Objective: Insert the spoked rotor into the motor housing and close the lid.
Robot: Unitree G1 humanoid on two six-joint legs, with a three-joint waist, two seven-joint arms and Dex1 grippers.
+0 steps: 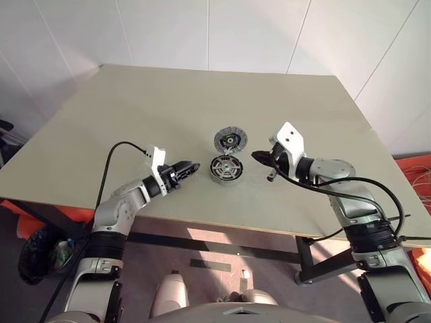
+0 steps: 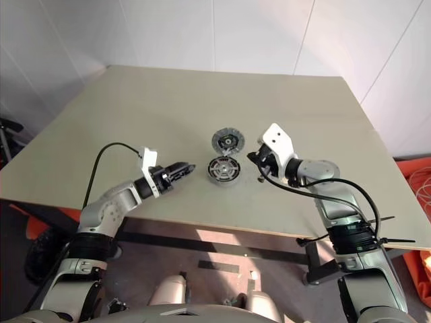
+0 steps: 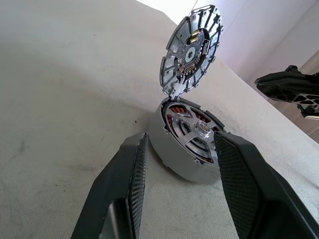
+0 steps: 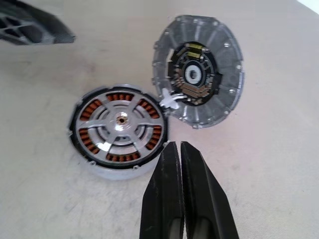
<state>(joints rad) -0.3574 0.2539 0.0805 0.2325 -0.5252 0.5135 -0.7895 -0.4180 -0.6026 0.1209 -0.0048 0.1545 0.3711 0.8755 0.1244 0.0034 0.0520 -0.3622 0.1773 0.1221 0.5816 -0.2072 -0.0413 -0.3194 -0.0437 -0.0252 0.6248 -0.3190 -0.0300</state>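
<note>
The right gripper (image 4: pixel 180 149), fingers together, hovers beside the motor housing (image 4: pixel 118 130) mid-table, spoked rotor (image 4: pixel 122 121) seated, lid (image 4: pixel 199 69) up. The left gripper (image 3: pixel 179 164) stands apart. A careless nudge could slide the housing.

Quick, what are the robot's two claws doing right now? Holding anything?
Left gripper: open, empty, its fingers pointing toward the motor housing but short of it.
Right gripper: nearly shut, empty, beside the housing.
</note>
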